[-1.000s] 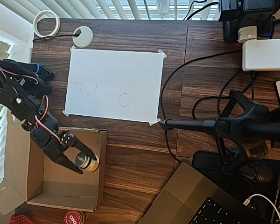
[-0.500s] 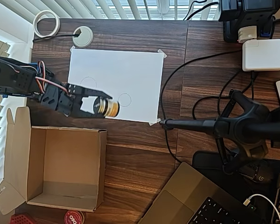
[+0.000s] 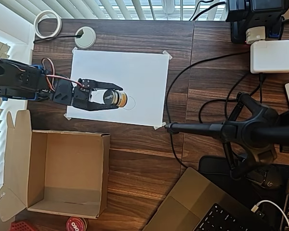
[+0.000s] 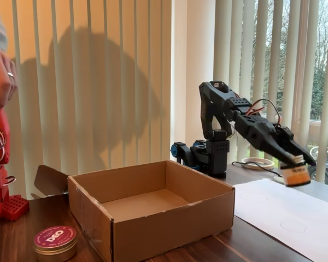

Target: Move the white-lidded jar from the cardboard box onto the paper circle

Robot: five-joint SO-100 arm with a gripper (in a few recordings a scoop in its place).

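Cardboard box [image 4: 153, 210] sits well apart from the jaw-held white-lidded jar [image 3: 116, 99].

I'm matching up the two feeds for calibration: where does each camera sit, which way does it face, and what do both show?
Overhead view: above the desk, looking straight down on the taped sheet; arm enters from picture left, hand shut on the white-lidded jar.
Fixed view: low at table height beside the cardboard box, looking across toward the blinds; whole arm, hand.
Shared: arm, jar, empty box, sheet, red tin.

Matt corrugated cardboard box [image 3: 67, 173], seemingly plain.
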